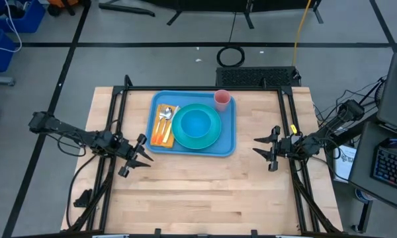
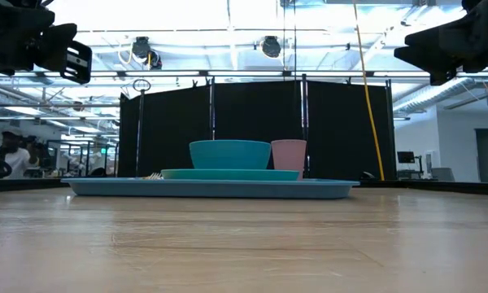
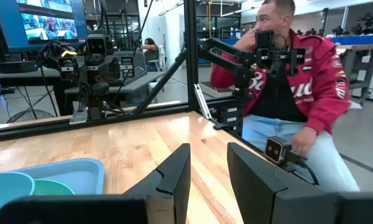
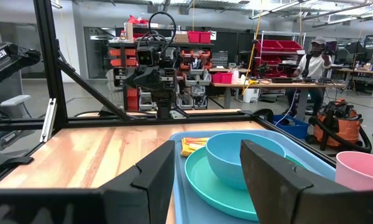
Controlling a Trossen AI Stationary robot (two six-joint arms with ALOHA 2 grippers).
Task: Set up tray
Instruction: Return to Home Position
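The light-blue tray [image 1: 228, 135] lies flat on the wooden table, toward its far side. On it sit a teal plate [image 1: 215, 135] with a blue bowl [image 1: 196, 122], a pink cup [image 1: 221, 99] at the far right corner, and an orange-yellow napkin [image 1: 157, 135] with cutlery [image 1: 164, 119] at the left. My left gripper [image 1: 143, 149] is open and empty, above the table near the tray's near left corner. My right gripper [image 1: 266, 146] is open and empty, to the right of the tray. In the right wrist view the bowl [image 4: 236, 152], plate [image 4: 211, 186] and cup [image 4: 360, 171] show ahead.
A black frame [image 1: 205, 88] runs around the table's far and side edges. Bare wood [image 1: 205, 192] fills the table's near half. A person in a red jacket [image 3: 311, 74] sits beyond the table's near side.
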